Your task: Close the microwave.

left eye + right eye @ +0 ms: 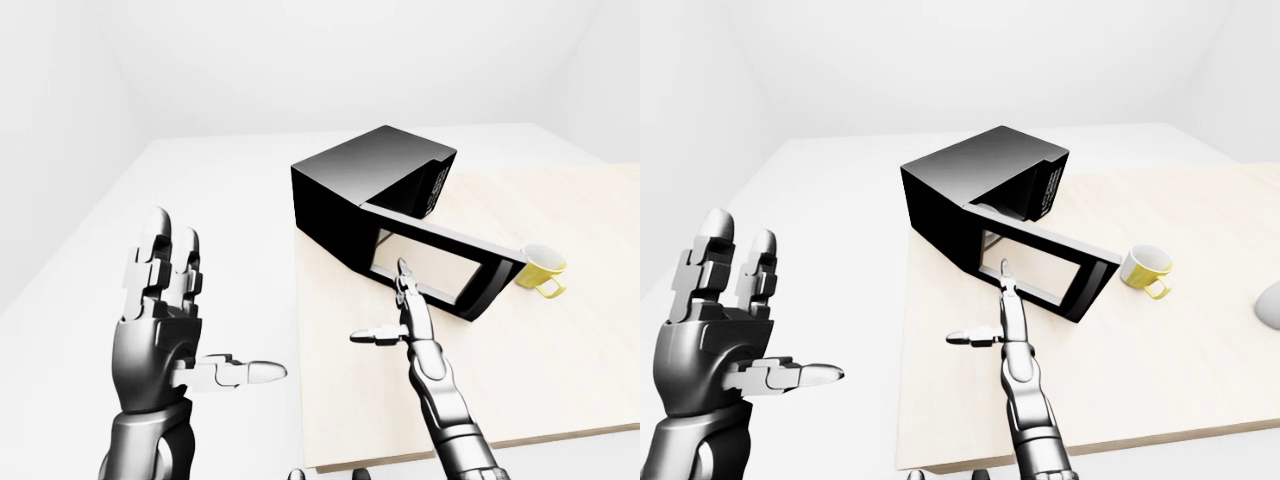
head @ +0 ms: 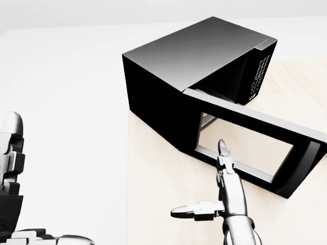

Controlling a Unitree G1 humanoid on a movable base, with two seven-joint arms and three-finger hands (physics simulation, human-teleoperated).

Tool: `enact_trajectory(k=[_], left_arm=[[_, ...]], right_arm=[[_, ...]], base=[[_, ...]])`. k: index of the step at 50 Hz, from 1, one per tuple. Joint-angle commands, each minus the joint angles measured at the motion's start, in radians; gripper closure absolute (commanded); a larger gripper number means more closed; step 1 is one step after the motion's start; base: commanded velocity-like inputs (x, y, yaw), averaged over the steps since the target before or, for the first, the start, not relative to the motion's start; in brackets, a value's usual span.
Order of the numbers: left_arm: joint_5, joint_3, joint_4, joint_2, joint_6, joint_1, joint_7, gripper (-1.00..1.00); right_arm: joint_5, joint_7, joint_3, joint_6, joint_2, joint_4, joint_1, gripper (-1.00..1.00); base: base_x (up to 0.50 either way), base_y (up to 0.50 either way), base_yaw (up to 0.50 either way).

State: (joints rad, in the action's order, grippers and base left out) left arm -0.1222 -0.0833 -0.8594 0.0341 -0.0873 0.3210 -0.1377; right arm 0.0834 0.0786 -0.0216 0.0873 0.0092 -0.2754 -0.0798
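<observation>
White room, pale wooden table (image 1: 560, 400), black microwave (image 1: 370, 180) with door (image 1: 445, 262) swung wide.

Left to right: left hand (image 1: 160, 320) raised off the table's left edge, fingers spread, holding nothing, well apart from the work. Right hand (image 2: 225, 194) flat and unclenched, thumb out to its left, fingertips (image 2: 223, 148) at or just short of the door's lower frame; contact not clear. Best done by keeping the fingers straight, pressing on the door's outer face toward its free end, up and right of the hand, and sweeping round the hinge until shut. Glossy black box up and left of the right hand, window clear, keypad on its right face. White cup (image 1: 541, 268) with a yellow handle just past the door's free end, right of the hand.
</observation>
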Motion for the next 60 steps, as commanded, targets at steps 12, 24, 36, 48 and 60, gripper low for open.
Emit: enact_trajectory(k=[12, 24, 36, 48, 60], left_arm=[[0.003, 0.009, 0.002, -0.002, 0.0, 0.006, 0.002, -1.0], [0.003, 0.006, -0.01, -0.005, 0.0, -0.006, 0.007, -1.0], [0.003, 0.004, 0.006, -0.003, 0.0, -0.003, 0.003, -1.0], [-0.002, -0.005, 0.013, -0.002, 0.0, -0.011, 0.003, -1.0], [-0.007, -0.009, 0.001, -0.003, 0.0, -0.014, 0.002, -1.0]], right_arm=[[-0.007, 0.019, 0.026, 0.0, -0.012, -0.106, -0.116, -1.0], [-0.005, 0.026, 0.04, 0.0, -0.023, -0.208, -0.187, -1.0], [-0.003, 0.035, 0.048, 0.0, -0.035, -0.227, -0.243, -1.0], [-0.011, 0.046, 0.068, 0.0, -0.057, -0.398, -0.335, -1.0], [-0.01, 0.066, 0.08, 0.0, -0.08, -0.599, -0.467, -1.0]], base=[[0.0, 0.0, 0.0], [0.0, 0.0, 0.0], [0.0, 0.0, 0.0], [0.0, 0.0, 0.0], [0.0, 0.0, 0.0]])
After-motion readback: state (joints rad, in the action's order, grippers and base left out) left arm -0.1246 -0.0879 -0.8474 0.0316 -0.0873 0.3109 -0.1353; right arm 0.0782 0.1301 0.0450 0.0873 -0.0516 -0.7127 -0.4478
